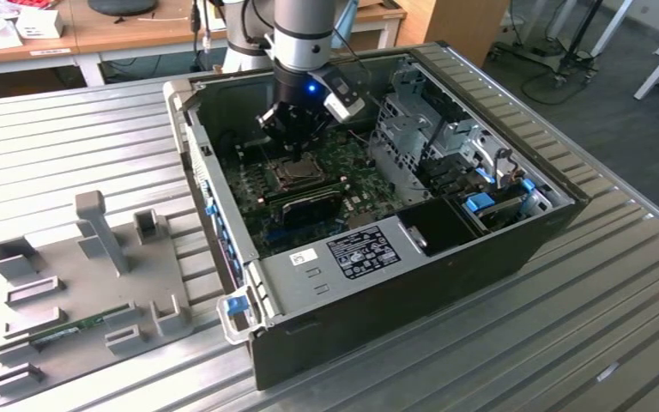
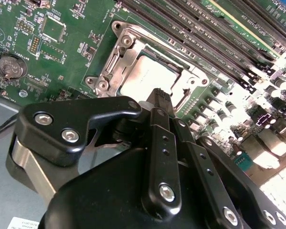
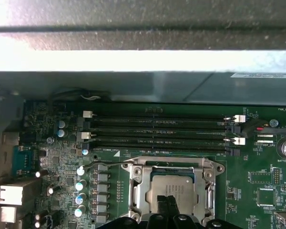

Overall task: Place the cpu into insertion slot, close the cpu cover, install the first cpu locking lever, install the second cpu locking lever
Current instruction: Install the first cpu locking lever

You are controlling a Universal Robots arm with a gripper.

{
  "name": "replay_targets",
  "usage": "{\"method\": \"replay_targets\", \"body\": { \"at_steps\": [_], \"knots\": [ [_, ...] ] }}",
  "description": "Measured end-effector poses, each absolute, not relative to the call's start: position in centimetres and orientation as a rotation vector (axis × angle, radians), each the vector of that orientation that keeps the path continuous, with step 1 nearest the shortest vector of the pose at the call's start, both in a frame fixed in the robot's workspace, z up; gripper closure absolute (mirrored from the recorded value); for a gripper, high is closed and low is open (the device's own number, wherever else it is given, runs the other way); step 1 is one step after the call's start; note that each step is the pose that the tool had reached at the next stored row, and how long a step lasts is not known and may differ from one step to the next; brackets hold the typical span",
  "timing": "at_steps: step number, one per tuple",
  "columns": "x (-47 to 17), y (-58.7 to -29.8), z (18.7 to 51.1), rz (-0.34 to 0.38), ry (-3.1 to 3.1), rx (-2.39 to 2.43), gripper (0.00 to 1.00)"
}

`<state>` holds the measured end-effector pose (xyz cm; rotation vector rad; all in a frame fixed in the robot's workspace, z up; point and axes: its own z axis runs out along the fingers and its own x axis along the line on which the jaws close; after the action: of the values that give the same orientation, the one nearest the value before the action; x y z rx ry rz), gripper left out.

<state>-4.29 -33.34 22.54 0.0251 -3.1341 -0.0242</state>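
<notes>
Inside the open computer case, the insertion slot (image 1: 296,174) sits on the green motherboard (image 1: 359,184). The cpu (image 2: 150,76) (image 3: 174,188) lies flat in it, silvery top up. The cpu cover (image 2: 126,45) (image 3: 143,191) lies down around the chip as a metal frame. A thin wire lever (image 3: 105,164) runs along the socket's side toward the memory slots. My gripper (image 1: 295,148) (image 2: 160,98) (image 3: 168,202) hangs just over the cpu's edge. Its black fingers are pressed together, shut, with nothing between them.
Long black memory slots (image 3: 157,129) run beside the socket, with the case wall (image 3: 133,86) behind them. A drive cage (image 1: 432,129) fills the case at the exterior view's right. A grey fixture plate (image 1: 89,275) holding a memory stick (image 1: 72,330) lies on the slatted table.
</notes>
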Motion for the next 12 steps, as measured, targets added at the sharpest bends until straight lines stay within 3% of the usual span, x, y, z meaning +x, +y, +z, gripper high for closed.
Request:
{"method": "replay_targets", "body": {
  "at_steps": [12],
  "knots": [
    [-4.29,-33.33,23.38,-0.024,-3.134,0.025,0.89]
  ]
}}
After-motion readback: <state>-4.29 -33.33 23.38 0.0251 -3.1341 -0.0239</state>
